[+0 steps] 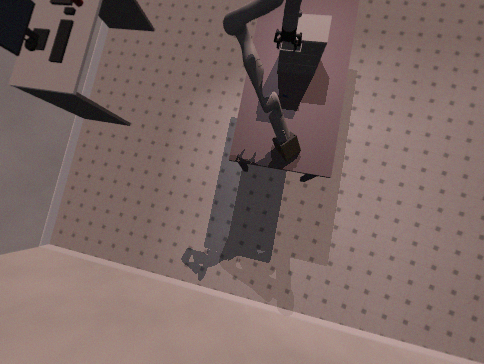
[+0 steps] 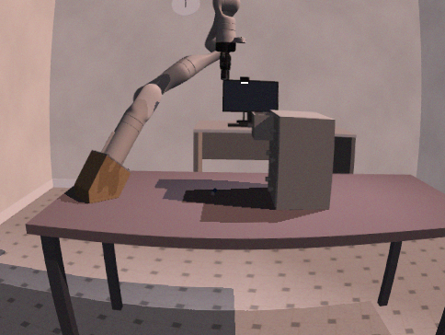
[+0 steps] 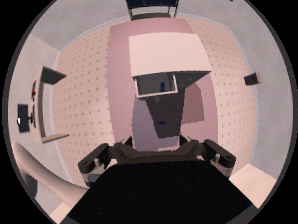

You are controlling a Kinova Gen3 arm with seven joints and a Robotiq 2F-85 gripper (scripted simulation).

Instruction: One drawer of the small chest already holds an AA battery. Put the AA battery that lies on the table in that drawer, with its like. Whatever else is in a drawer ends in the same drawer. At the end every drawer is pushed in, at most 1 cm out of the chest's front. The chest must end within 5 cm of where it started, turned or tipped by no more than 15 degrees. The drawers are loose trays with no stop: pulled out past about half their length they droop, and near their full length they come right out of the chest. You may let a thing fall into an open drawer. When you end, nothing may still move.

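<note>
The grey chest [image 1: 320,29] [image 2: 303,161] [image 3: 165,52] stands upright on the table. One top drawer [image 2: 262,127] [image 3: 159,94] sticks out of its front, on the left in the wrist view. A dark blue battery [image 3: 162,87] lies inside it. Another battery [image 1: 285,95] [image 2: 214,190] [image 3: 162,122] lies on the table in front of the chest, in its shadow. My gripper [image 1: 289,47] [image 2: 224,76] [image 3: 155,140] is open and empty, pointing down. It is high above the table, higher than the chest top and in front of the chest. The other drawers look pushed in, but their fronts are dark.
The arm's brown base block [image 1: 287,148] [image 2: 102,179] stands at one end of the pink table [image 1: 312,157] [image 2: 377,198] [image 3: 120,75]. Small handles stick out of the chest's front below the open drawer. A desk with a monitor [image 2: 250,96] stands apart, beyond the table.
</note>
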